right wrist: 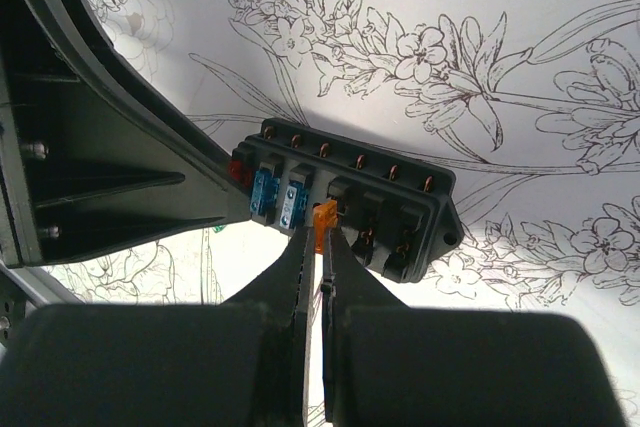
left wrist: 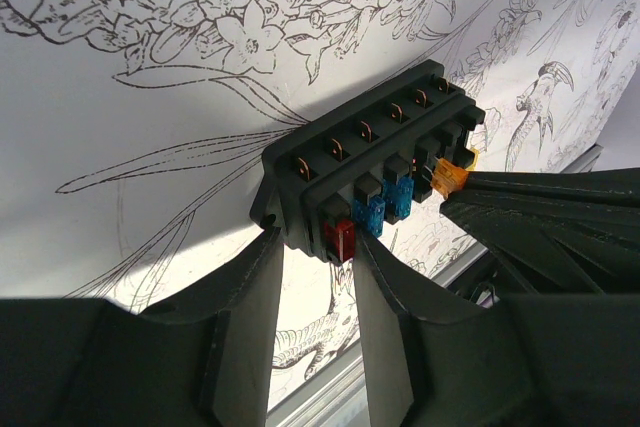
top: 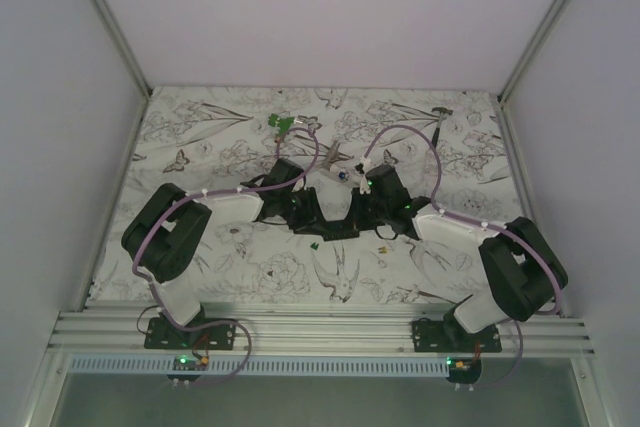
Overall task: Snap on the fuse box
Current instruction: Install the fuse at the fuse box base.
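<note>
left black-and-white jointed arm (top: 170,237) and right black-and-white jointed arm (top: 515,272) fold inward, wrists meeting. left two-finger gripper (left wrist: 315,243): fingers apart, clamping one end of the small black rectangular plastic fuse box (left wrist: 370,162). right two-finger gripper (right wrist: 320,239): fingers nearly together, tips pinching a small orange fuse (right wrist: 322,215).

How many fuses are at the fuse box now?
4 on the fuse box: a red fuse at the end by the left claw, two blue fuses beside it, and an orange fuse pinched in the right claw at the next slot. The remaining slots look empty.
</note>
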Robot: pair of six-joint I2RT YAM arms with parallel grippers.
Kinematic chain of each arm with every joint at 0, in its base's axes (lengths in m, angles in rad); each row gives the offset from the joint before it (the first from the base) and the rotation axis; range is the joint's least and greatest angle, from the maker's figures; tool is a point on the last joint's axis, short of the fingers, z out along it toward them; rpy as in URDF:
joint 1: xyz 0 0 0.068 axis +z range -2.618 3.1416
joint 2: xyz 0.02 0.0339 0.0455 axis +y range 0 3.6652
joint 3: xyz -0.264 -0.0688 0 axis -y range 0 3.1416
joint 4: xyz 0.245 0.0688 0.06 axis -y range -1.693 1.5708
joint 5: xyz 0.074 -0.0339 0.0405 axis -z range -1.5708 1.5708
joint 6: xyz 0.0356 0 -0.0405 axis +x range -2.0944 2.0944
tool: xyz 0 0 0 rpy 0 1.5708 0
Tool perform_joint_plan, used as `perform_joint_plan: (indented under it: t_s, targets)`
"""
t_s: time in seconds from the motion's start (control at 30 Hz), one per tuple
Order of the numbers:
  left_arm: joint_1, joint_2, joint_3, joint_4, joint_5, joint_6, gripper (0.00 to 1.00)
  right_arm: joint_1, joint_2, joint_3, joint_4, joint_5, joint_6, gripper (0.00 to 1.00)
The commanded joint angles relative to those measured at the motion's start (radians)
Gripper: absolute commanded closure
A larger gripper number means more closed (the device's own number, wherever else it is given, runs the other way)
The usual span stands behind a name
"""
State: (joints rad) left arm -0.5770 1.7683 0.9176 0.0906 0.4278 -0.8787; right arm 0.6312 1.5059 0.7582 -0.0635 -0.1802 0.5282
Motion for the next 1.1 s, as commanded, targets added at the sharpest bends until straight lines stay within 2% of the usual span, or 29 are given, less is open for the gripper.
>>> perform_joint_plan:
  t_s: [0.0, 0.8, 1.07]
  targets:
    - [-0.006, 0.013, -0.007, -0.014, -0.016, 0.002, 0.64, -0.007, -0.003, 0.005, 0.019, 0.012, 0.004, 1.0]
    - [-0.006, 0.011, -0.008, -0.014, -0.019, 0.001, 0.64, -0.007, 0.04, -0.022, 0.038, -0.003, 0.024, 1.0]
    - [-0.005, 0.011, -0.012, -0.014, -0.022, -0.005, 0.64, -0.007, 0.019, -0.029, 0.005, 0.061, 0.027, 1.0]
